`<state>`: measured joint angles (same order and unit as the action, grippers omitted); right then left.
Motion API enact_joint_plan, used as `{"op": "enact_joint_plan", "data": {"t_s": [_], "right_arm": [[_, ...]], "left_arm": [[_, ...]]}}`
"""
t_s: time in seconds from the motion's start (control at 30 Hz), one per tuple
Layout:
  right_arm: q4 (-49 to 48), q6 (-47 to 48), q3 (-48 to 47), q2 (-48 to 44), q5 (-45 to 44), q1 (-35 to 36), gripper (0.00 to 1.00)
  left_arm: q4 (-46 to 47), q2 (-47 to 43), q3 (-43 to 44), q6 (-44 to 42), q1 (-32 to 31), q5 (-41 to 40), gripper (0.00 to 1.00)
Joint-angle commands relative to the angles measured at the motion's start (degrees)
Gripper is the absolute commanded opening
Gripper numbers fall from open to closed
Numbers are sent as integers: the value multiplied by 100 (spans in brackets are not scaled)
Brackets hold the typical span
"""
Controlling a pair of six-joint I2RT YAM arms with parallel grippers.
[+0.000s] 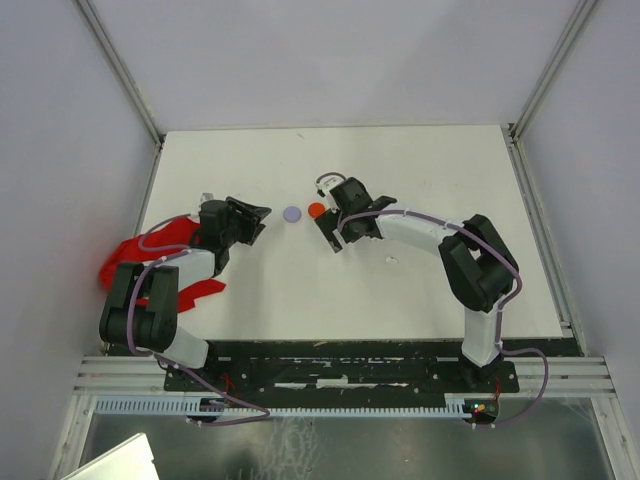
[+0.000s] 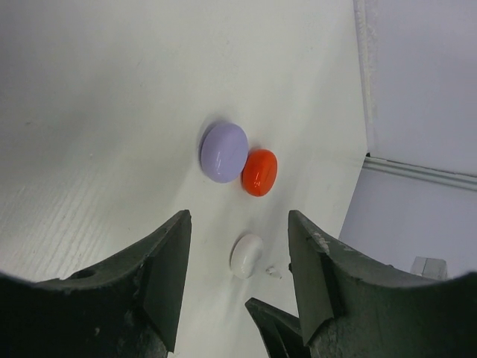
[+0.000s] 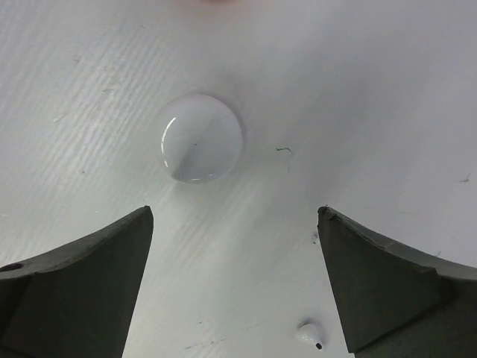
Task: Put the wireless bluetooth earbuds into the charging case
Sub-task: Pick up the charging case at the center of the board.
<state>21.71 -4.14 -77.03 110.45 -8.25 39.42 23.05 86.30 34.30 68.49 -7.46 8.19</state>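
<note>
Top external view: both arms reach mid-desk, toward the far edge.
Red cloth (image 1: 135,258): bunched at the left edge, by the left arm.
Left gripper (image 2: 238,224): fingers partly open, holding nothing.
Lilac disc (image 2: 223,152): flat on the desk, red disc (image 2: 259,172) just beside it.
White disc (image 3: 201,138): ahead of the right gripper (image 3: 235,216), whose fingers gape wide with nothing held.
White earbud (image 3: 308,334): tiny, loose on the desk, near the right finger, apart from the white disc.
</note>
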Motion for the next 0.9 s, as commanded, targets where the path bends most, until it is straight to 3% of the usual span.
{"op": "enact_joint_plan", "data": {"t_s": [0.0,0.27,0.87], "right_arm": [[10,277,-273,-45,681,43,100],[89,429,-673,444,814,31,96],[81,417,-1097,1025,873,31,76]], "left_arm": [[323,-108,144,86,24,407,61],[158,-134,443,2,26,832,60],[112,-183,522,-10,56,991,59]]}}
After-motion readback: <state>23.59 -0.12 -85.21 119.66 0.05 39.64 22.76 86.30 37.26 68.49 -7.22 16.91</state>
